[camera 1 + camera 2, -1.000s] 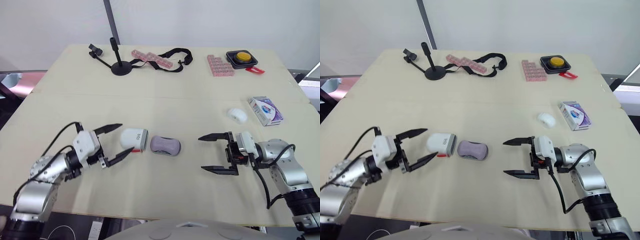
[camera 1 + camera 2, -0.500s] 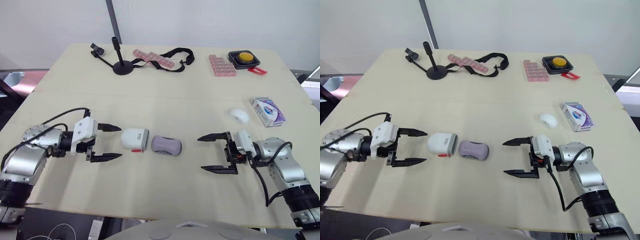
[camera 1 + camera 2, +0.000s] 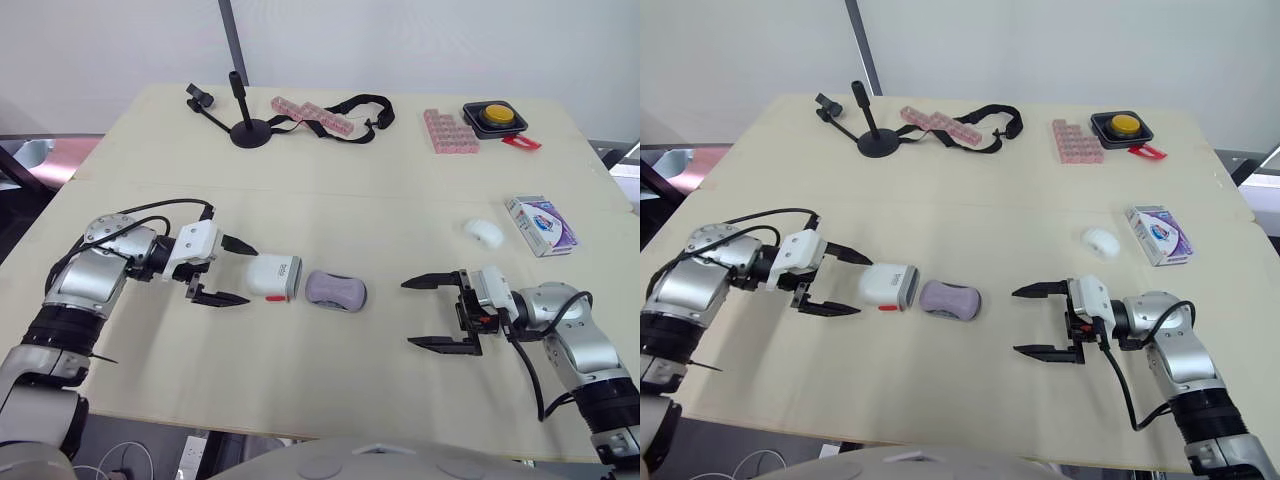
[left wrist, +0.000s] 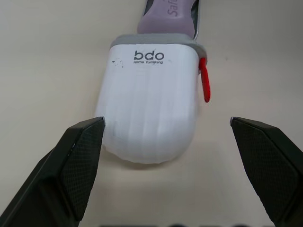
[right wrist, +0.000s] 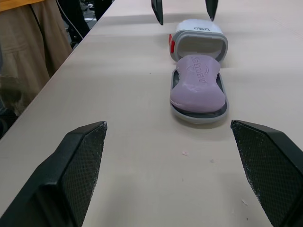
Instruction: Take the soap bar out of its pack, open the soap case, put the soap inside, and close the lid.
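Now the left gripper [image 3: 250, 276] has its fingers spread wide around the white lid [image 3: 274, 277], likely to slide it over the purple soap [image 3: 336, 289] just right of it mid-bench [image 3: 330, 200], while the right gripper [image 3: 409, 315] waits wide open, well right.

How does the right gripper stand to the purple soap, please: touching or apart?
Apart. The left eye view shows bare table between the open right gripper and the purple soap.

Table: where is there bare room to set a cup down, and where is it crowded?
Bare: the wide band between the soap case and the tripod stand, and the patch between soap case and right gripper. Crowded: the far edge.
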`<state>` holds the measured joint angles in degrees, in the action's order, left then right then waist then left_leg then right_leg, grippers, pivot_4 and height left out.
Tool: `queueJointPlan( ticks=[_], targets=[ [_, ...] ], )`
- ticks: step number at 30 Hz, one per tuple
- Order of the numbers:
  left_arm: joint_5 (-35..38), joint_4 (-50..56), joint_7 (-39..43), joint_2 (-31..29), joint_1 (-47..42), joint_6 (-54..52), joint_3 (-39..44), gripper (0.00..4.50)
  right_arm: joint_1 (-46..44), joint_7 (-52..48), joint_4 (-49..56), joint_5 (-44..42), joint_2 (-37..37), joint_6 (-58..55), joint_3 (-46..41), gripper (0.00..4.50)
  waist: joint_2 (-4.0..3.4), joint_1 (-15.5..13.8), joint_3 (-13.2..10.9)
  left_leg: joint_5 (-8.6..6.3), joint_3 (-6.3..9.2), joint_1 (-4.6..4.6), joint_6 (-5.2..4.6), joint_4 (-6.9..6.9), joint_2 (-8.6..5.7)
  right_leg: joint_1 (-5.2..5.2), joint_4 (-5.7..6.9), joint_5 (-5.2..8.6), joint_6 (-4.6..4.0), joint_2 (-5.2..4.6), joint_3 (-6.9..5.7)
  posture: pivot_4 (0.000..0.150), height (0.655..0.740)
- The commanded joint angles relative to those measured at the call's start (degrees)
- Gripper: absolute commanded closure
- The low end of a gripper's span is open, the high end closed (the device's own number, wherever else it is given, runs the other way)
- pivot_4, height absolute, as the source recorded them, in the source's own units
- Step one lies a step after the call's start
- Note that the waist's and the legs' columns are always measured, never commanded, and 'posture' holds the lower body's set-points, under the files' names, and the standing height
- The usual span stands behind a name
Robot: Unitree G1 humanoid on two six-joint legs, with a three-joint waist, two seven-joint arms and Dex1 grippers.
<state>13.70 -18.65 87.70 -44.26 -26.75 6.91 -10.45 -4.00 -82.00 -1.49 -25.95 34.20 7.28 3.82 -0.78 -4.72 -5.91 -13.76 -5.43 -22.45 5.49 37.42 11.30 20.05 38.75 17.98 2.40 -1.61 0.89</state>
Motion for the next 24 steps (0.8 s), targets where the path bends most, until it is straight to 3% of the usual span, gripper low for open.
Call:
queueJointPlan(
  ticks=[1, 24],
  targets=[
    [-1.54, -2.52, 1.61, 0.58, -1.73, 3.06, -0.74, 0.00, 0.45, 0.82, 1.89, -1.02, 0.73, -0.06, -1.62, 0.03, 0.00, 0.09, 0.00, 0.00, 0.00, -0.01, 0.00, 0.00, 0.00, 0.00, 0.00, 0.00, 0.00, 0.01, 0.00, 0.150, 0.7400],
    [-4.42, -6.81, -1.18, 6.11, -3.43, 5.83, -2.41, 0.00, 1.97, 2.90, 3.82, -0.99, 2.68, -1.17, -2.01, 0.03, 0.01, -0.61, 0.00, 0.00, 0.03, -0.07, 0.00, 0.01, -0.01, 0.01, 0.00, 0.00, 0.00, 0.03, -0.06, 0.150, 0.7400]
  ],
)
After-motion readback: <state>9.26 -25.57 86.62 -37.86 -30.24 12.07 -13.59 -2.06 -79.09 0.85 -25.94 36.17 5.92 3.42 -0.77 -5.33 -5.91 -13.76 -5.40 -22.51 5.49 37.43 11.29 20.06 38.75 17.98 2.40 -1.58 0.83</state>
